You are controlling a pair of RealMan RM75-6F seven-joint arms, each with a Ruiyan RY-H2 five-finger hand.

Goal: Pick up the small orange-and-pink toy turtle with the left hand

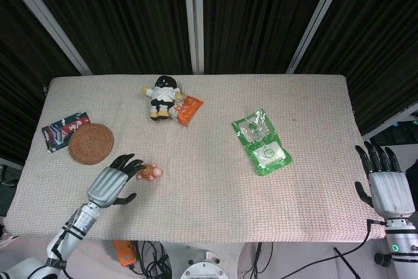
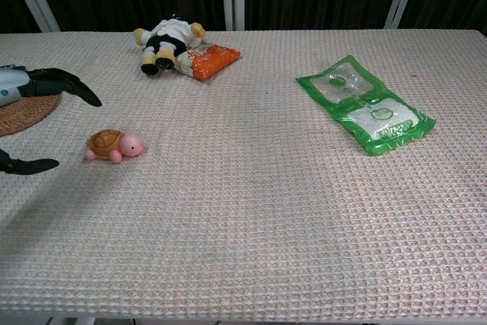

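Observation:
The small toy turtle [image 1: 151,172] [image 2: 114,145], orange shell and pink head, lies on the table cloth left of centre. My left hand [image 1: 113,182] [image 2: 30,112] hovers just to its left with the fingers spread and nothing held; its fingertips reach close to the turtle's shell in the head view. In the chest view only its dark fingers and thumb show at the left edge, apart from the turtle. My right hand [image 1: 384,184] stays off the table's right edge, fingers extended and apart, holding nothing.
A round woven coaster [image 1: 91,142] and a dark packet [image 1: 64,129] lie behind the left hand. A plush doll [image 1: 162,96] and an orange snack bag [image 1: 189,109] sit at the back. A green pouch [image 1: 261,142] lies right of centre.

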